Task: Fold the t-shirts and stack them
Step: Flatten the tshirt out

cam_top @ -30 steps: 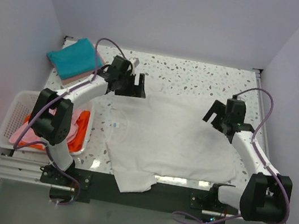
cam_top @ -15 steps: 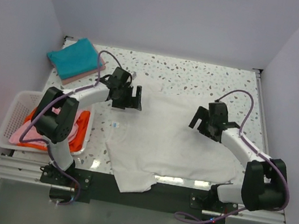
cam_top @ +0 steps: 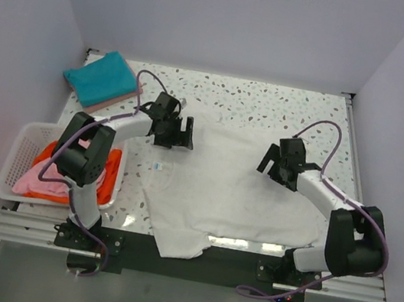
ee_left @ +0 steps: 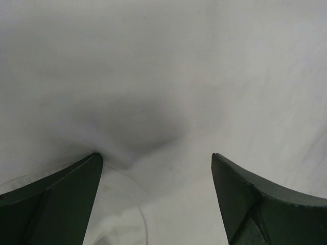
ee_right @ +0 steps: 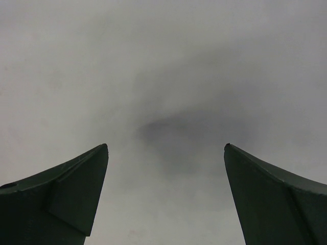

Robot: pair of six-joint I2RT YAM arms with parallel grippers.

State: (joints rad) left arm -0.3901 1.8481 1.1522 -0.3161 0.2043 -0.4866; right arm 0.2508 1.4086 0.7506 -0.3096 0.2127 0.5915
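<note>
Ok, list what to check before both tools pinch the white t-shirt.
1. Left tool jaws wide open: ok.
2. Right tool jaws wide open: ok.
3. Both tools over the white cloth t-shirt: ok.
4. Fingertips touching the cloth: cannot tell.
5. Shirt lying fully on the speckled table: not ok, its near corner hangs over the edge.
6. Folded teal t-shirt clear of both tools, at the far left corner: ok.

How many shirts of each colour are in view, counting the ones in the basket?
White shirt: 1
Teal shirt: 1
Orange shirt: 1
Pink shirt: 1
Total: 4, plus a pinkish layer under the teal shirt that I cannot identify.
</note>
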